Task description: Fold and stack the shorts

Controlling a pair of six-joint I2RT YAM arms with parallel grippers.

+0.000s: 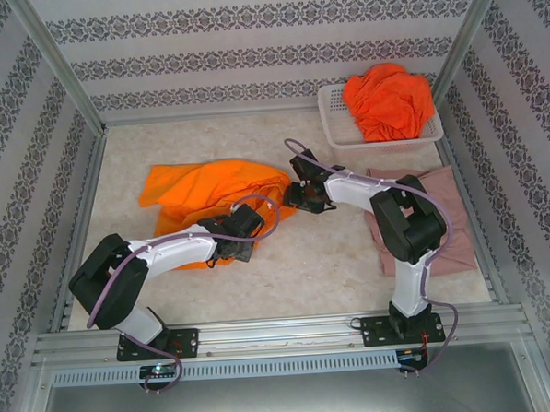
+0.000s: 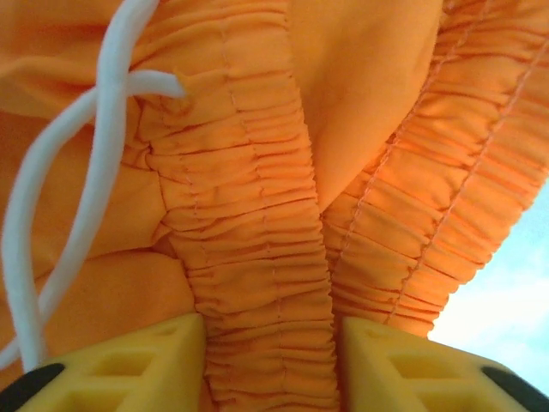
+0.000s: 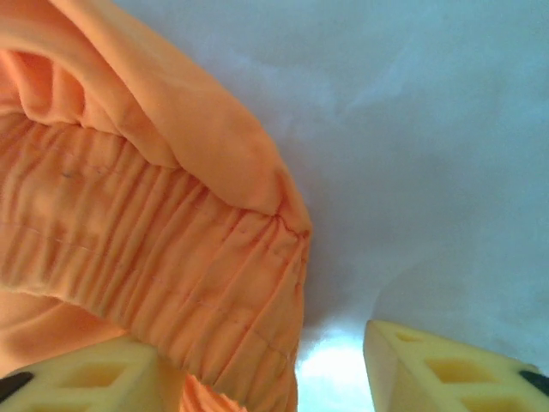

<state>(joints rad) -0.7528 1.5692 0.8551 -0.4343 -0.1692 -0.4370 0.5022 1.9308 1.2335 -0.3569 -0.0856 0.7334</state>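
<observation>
A pair of bright orange shorts (image 1: 209,186) lies crumpled on the table, left of centre. My left gripper (image 1: 238,237) is at their near edge. In the left wrist view its yellow fingers (image 2: 137,365) press on both sides of the gathered waistband (image 2: 257,257), beside the white drawstring (image 2: 94,172). My right gripper (image 1: 297,194) is at the shorts' right corner. In the right wrist view the waistband corner (image 3: 214,283) lies against one finger (image 3: 86,378), with a bare gap to the other finger (image 3: 437,369). Dusty pink shorts (image 1: 446,211) lie flat at the right, partly under the right arm.
A white mesh basket (image 1: 337,120) stands at the back right with more orange shorts (image 1: 389,98) heaped in it. Metal frame posts and patterned walls close in the table on three sides. Bare tabletop (image 1: 315,259) shows between the two arms.
</observation>
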